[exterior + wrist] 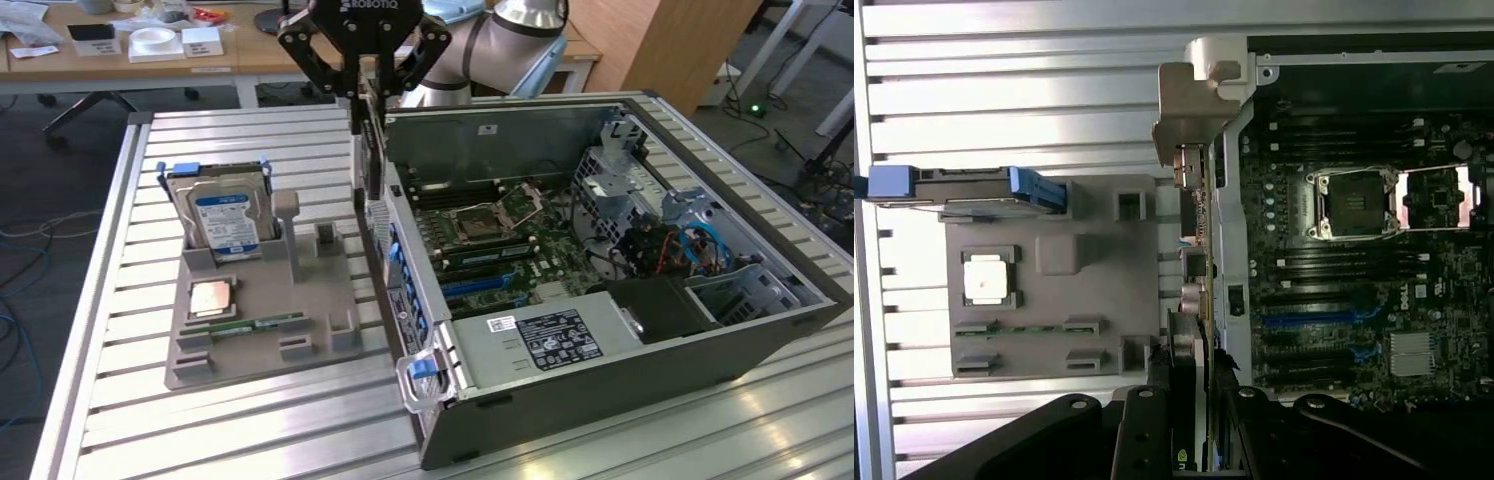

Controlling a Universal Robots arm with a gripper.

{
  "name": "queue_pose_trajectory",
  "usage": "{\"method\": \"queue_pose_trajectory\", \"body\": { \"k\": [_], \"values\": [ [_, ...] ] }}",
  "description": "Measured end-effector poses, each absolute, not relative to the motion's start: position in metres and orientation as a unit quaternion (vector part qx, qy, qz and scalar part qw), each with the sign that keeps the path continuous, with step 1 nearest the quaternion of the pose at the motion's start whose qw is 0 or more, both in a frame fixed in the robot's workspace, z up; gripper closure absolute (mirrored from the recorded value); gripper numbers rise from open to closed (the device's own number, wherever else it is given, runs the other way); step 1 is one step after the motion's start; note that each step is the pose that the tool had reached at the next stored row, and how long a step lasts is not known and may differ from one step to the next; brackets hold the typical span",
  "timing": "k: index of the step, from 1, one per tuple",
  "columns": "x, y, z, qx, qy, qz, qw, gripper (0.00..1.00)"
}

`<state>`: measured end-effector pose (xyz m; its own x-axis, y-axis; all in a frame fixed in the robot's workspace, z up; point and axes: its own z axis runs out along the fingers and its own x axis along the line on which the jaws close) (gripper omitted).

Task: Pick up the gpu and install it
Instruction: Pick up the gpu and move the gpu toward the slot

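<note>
As jaws hold the gpu (1199, 245), desks (260, 52) stand beyond the table (240, 425)

Bright, even light falls on the ribbed silver aluminium table (107, 300), whose slats glare white (strongest in the wrist view); the thin dark gpu (1199, 240) with its silvery bracket catches a pale shine, while the inside of the open grey computer case (601, 400) lies in shadow.

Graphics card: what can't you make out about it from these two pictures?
- Exterior view: the graphics card is edge-on, so its faces are unreadable; the gripper covers its top end.
- Wrist view: the card is seen from above, so how high it is held is unclear.
</note>
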<state>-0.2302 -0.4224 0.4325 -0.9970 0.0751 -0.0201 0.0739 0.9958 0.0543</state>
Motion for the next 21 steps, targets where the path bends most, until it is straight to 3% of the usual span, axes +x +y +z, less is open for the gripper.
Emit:
{"method": "queue_pose_trajectory", "body": {
  "k": [21],
  "values": [
    [-0.142,-0.419,0.433,0.037,0.999,0.028,0.011,0.74]
  ]
}}
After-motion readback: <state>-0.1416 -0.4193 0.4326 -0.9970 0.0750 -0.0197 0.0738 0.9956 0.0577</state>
